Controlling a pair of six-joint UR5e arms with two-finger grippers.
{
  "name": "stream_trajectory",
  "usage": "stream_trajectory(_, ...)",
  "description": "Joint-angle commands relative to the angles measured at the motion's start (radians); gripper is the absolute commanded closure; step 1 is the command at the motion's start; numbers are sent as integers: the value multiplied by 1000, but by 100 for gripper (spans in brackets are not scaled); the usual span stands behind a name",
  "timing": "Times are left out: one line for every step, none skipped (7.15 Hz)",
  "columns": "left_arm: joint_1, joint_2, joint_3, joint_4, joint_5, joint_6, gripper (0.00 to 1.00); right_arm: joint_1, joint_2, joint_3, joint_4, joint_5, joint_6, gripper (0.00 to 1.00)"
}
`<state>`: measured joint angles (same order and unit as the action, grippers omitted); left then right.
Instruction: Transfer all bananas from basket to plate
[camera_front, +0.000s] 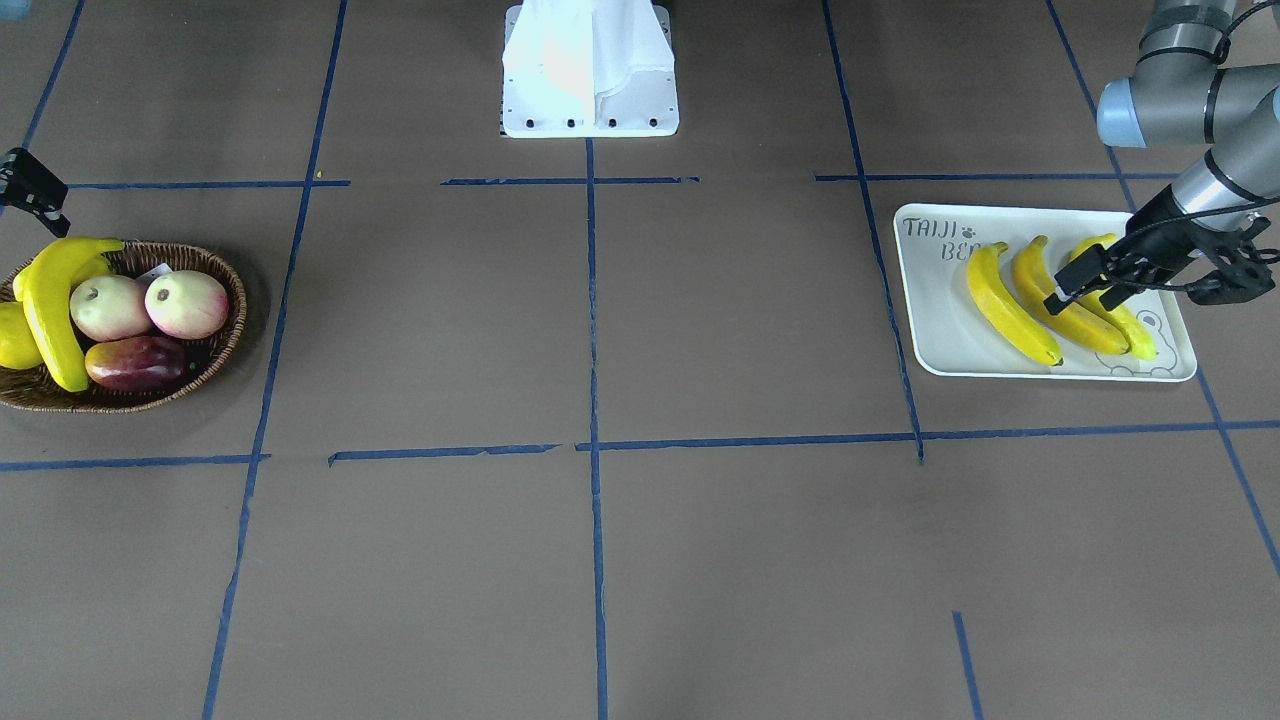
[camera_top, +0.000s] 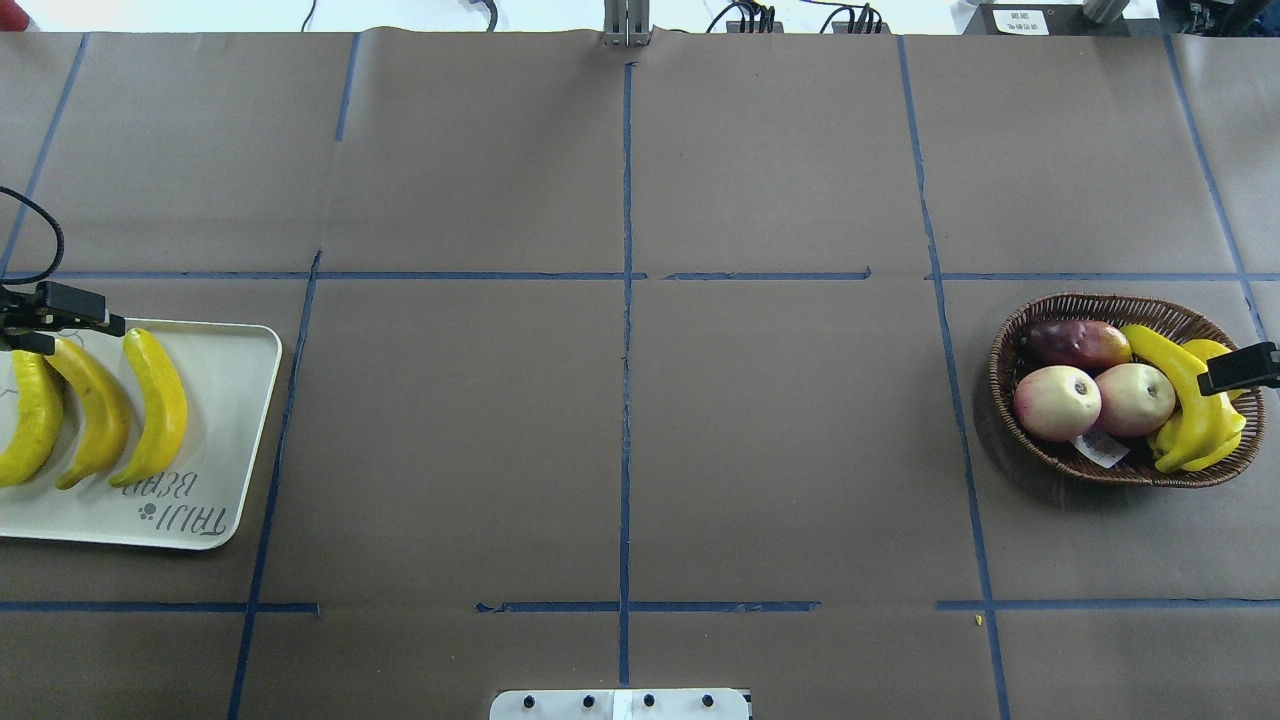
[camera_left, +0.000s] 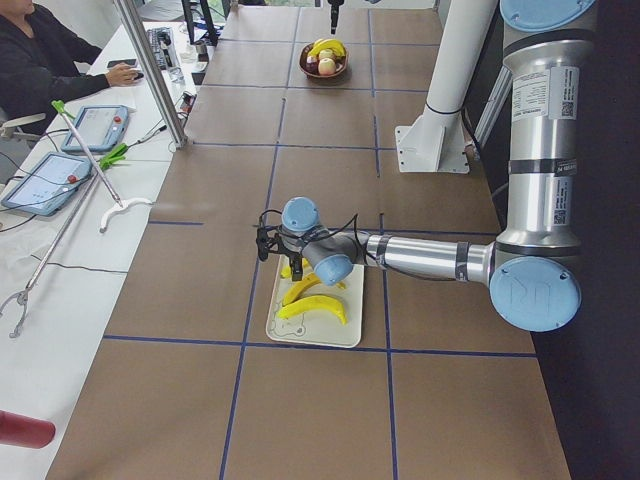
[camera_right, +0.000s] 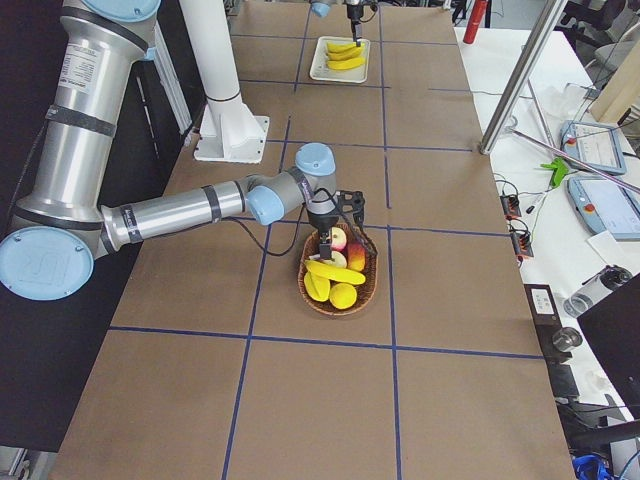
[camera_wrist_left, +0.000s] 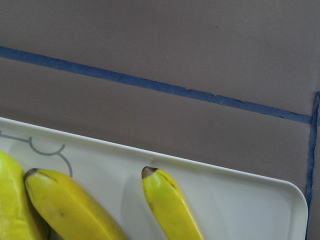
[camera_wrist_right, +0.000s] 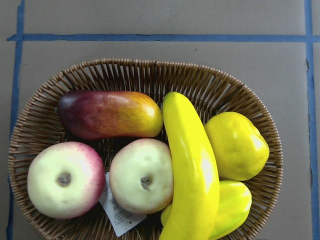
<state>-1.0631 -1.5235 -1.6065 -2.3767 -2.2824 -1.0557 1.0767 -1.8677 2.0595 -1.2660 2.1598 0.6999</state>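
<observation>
One yellow banana (camera_front: 50, 310) (camera_top: 1185, 400) (camera_wrist_right: 190, 170) lies across the fruit in the brown wicker basket (camera_front: 205, 270) (camera_top: 1100, 303) (camera_wrist_right: 150, 75). My right gripper (camera_front: 40, 195) (camera_top: 1235, 370) hovers over the basket's outer end, apparently open and holding nothing; its fingers do not show in the right wrist view. On the white plate (camera_front: 935, 330) (camera_top: 230, 400) (camera_wrist_left: 225, 200), three bananas (camera_front: 1010, 305) (camera_front: 1065, 305) (camera_front: 1135, 330) lie side by side. Just above them hangs my left gripper (camera_front: 1075, 283) (camera_top: 75, 330), open and empty.
Sharing the basket are two pale red apples (camera_wrist_right: 142, 175), a dark red mango (camera_wrist_right: 107, 114), a yellow pear-shaped fruit (camera_wrist_right: 237, 145) and a yellow-green fruit (camera_wrist_right: 232, 205). The robot's white base (camera_front: 590, 70) stands mid-table. A seated person (camera_left: 40, 50) is beyond the table's far side.
</observation>
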Motion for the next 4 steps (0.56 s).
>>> stream_trajectory(0,-15,7,1,0,-1,0,0,-31,-94,226,5,162,0)
stream_trajectory(0,-21,7,11,-2,-1,0,-3,-22,-208,443,20,258,0)
stream_trajectory(0,-41,7,42,-2,0,0,-4,-15,-266,498,44,266,0)
stream_trajectory(-2,-44,5,48,-2,0,0,-4,-13,-287,504,45,265,0)
